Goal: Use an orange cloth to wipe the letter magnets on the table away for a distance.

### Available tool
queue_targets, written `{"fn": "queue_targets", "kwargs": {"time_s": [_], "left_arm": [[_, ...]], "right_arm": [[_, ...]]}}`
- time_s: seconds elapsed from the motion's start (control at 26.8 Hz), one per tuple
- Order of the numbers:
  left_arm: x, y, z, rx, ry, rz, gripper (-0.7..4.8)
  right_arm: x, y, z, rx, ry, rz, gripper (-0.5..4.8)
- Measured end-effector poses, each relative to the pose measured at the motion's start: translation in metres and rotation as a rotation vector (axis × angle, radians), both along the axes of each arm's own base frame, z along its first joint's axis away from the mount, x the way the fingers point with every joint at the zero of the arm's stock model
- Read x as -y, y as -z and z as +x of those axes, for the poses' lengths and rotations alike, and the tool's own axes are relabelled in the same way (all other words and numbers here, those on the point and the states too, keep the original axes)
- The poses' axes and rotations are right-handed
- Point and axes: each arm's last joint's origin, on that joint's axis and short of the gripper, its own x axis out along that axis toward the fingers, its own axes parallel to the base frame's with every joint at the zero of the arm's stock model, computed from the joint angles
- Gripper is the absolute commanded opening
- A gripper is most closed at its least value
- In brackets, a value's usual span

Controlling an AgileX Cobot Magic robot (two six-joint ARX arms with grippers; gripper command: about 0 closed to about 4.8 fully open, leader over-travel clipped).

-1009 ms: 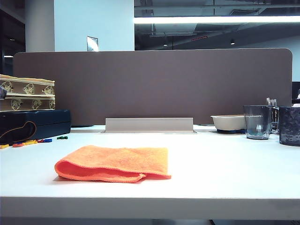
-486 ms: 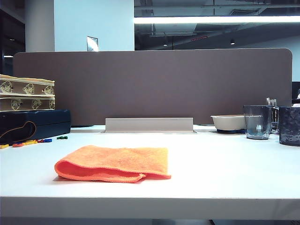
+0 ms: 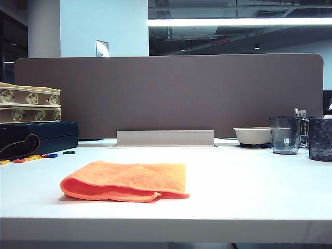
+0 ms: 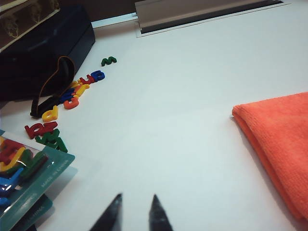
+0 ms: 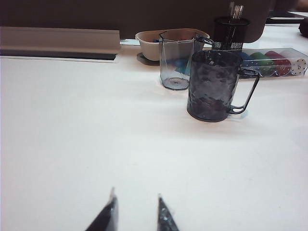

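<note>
Orange cloth [image 3: 126, 181] lies folded mid-counter [image 3: 244, 187], ungripped, so the left claw [image 4: 135, 211], tips narrowly parted and empty, should, I judge, pinch its near edge before sweeping toward the letter magnets [image 4: 72, 98] strewn beside the dark case [image 4: 45, 45], while the right claw [image 5: 136, 211], slightly parted, holds nothing.

You see a fuzzy orange cloth [image 3: 127, 181] on a smooth white table [image 3: 249, 181], glossy plastic letter magnets [image 4: 72, 98], and clear, dimpled smoky mugs [image 5: 211, 86].
</note>
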Motion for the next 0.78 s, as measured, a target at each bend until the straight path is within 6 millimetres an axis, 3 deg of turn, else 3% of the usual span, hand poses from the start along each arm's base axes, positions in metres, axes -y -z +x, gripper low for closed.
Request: {"fn": "queue_targets", "kwargs": {"time_s": [0.34, 0.45, 0.78], "left_arm": [[-0.0001, 0.0000, 0.0000, 0.001, -0.003, 0.000, 0.16], [-0.0005, -0.0001, 0.0001, 0.002, -0.016, 0.003, -0.06], [-0.0006, -0.0001, 0.0001, 0.003, -0.020, 0.004, -0.06]], "right_arm": [[0.0002, 0.0000, 0.0000, 0.000, 0.008, -0.001, 1.02], [0.0003, 0.0000, 0.0000, 0.000, 0.010, -0.001, 0.71], [0.0004, 0.0022, -0.0003, -0.023, 0.012, -0.006, 0.07]]}}
